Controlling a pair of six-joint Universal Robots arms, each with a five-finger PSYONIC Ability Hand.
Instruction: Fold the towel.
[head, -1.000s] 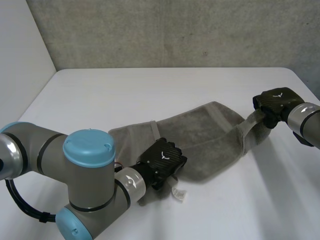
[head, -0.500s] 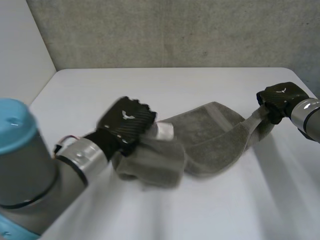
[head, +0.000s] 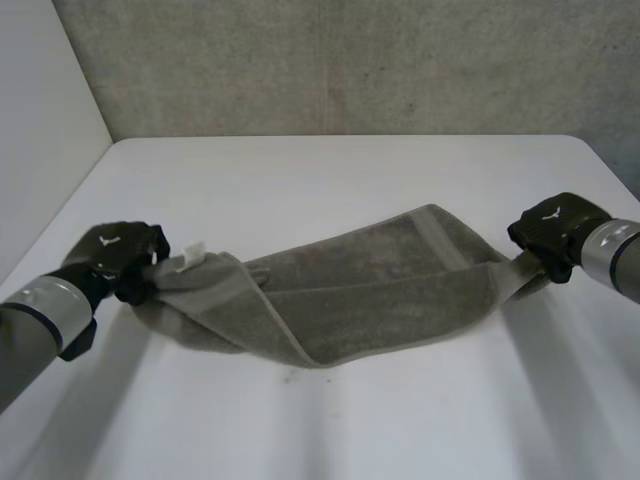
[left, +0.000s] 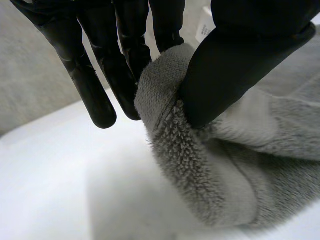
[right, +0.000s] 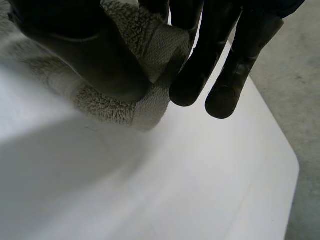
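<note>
White table (head: 330, 190) in front of me carries one item: grey towel (head: 370, 290), middle resting on the surface, both ends raised clear.

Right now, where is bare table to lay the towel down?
Bare white table lies between the grey terry towel and the concrete wall, and along the near edge. Crowded: the middle strip between left hand and right hand.

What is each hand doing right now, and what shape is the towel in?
Towel: held up at both ends, rumpled, sagging in the middle.
Left hand: shut on one end, pinching it between thumb and fingers.
Right hand: shut on the other end, pinching it too.
</note>
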